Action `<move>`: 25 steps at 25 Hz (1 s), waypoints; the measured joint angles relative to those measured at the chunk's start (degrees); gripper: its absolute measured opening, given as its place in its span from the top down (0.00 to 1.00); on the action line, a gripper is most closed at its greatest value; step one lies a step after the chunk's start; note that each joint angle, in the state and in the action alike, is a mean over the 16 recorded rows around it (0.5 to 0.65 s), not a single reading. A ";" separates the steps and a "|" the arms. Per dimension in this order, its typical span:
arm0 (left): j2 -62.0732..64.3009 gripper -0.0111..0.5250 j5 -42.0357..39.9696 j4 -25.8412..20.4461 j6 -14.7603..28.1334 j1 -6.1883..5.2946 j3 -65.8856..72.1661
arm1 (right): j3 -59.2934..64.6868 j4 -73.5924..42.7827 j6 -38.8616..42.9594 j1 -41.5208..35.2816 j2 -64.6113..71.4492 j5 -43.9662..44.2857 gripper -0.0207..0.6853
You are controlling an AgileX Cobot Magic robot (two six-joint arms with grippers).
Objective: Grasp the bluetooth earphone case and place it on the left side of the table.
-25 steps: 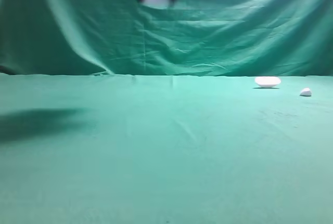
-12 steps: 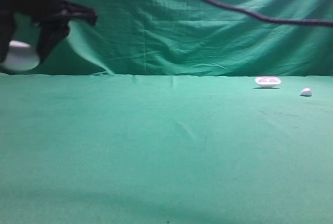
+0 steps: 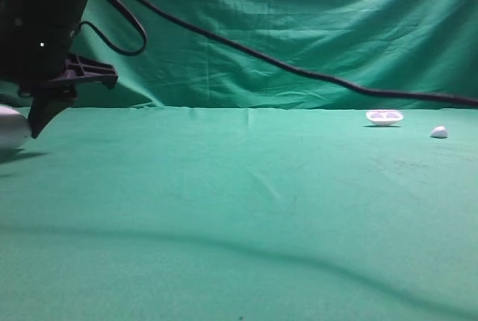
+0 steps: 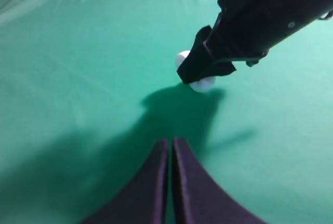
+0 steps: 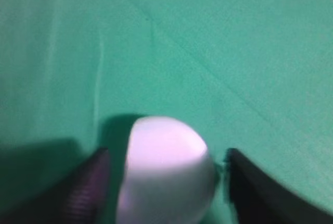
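The bluetooth earphone case [image 3: 7, 128] is a smooth white pebble at the far left edge of the green table [image 3: 246, 209], low over its own shadow. My right gripper [image 3: 22, 125] has reached across to the left and stands around it. In the right wrist view the case [image 5: 165, 166] sits between the two fingers [image 5: 88, 187] with a thin gap on each side, so the jaws are open. The left wrist view shows the case [image 4: 203, 83] under the right arm [image 4: 260, 21]. My left gripper [image 4: 170, 148] is shut and empty, short of the case.
A shallow white dish with hollows [image 3: 384, 116] and a tiny white lump [image 3: 438, 132] lie at the far right back of the table. A black cable [image 3: 299, 73] runs from the right arm across the backdrop to the right edge.
My right gripper has carried the case from the top middle to the far left and down to the table. Its jaws now stand apart from the case.
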 joint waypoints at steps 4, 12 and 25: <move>0.00 0.98 0.00 0.00 0.00 0.00 0.00 | -0.01 -1.78 -0.11 0.00 -2.78 3.74 0.19; 0.00 0.98 0.00 0.00 0.00 0.00 0.00 | -0.07 -8.89 0.43 -0.07 -13.40 19.57 0.53; 0.00 0.98 0.00 0.00 0.00 0.00 0.00 | 6.74 -9.91 2.44 -5.93 -38.81 34.10 0.97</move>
